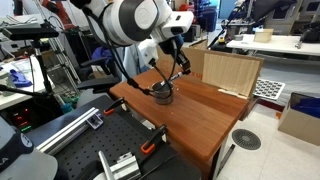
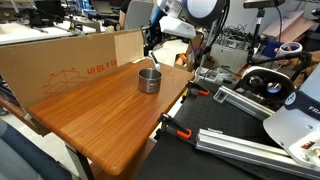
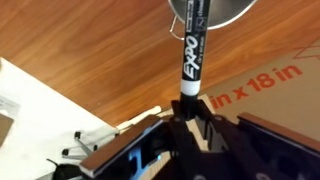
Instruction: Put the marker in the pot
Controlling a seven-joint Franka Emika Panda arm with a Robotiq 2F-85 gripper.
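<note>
Gripper (image 3: pixel 188 118) is shut tight on the marker (image 3: pixel 190 55), lower centre of wrist view; the tip points at the pot (image 3: pixel 212 12) at the top edge; pick done; I reckon lowering and release are left.

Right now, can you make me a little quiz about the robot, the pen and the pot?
1. True or false: the small round silver metal pot stands upright on the brown wooden table.
2. Pick one. What does the pincer grip? A: the slim black marker. B: the pot's handle. C: nothing.
3. Fill the gap: the white letters on the marker spell ____.
Key: 1 true; 2 A; 3 EXPO.
</note>
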